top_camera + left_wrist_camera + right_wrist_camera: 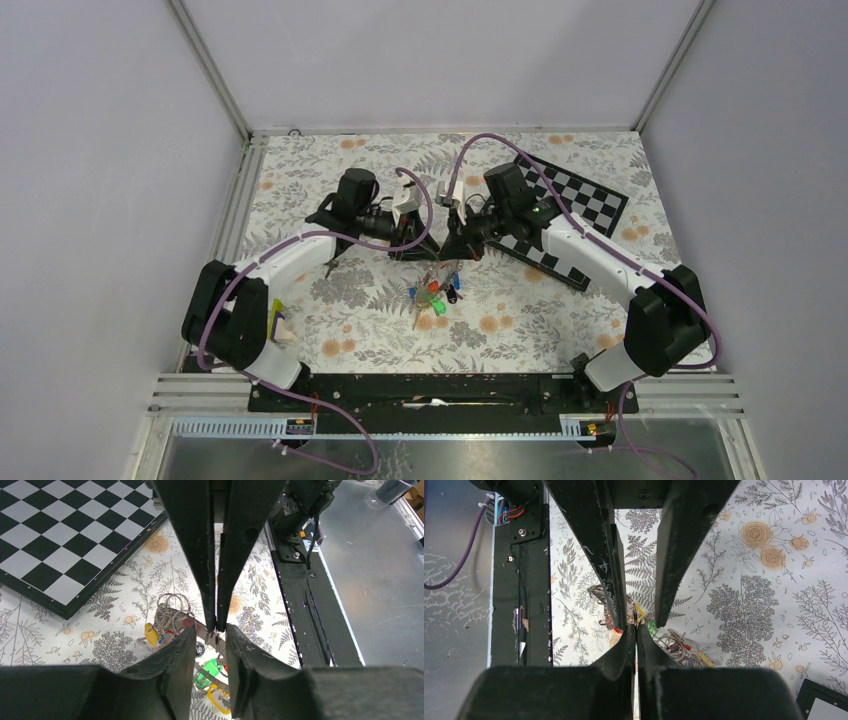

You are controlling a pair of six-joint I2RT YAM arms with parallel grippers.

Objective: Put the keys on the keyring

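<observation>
Not finished: the keys [436, 293] lie bunched on the desk [350, 322]. Just above them the right gripper [636, 630] is clenched (on what, I cannot tell), and the left gripper [211, 632] is parted.

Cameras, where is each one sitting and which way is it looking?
Top external: fixed high behind the arms, looking down on the table; left arm and right arm show.
Left wrist: on the left arm, looking down past the left fingers at the keys and chequered board; right fingers poke in.
Right wrist: on the right arm, looking down past the shut right fingers at the keys; left fingers poke in.
Shared: both wrist views see the keys and each other's fingers.
</observation>
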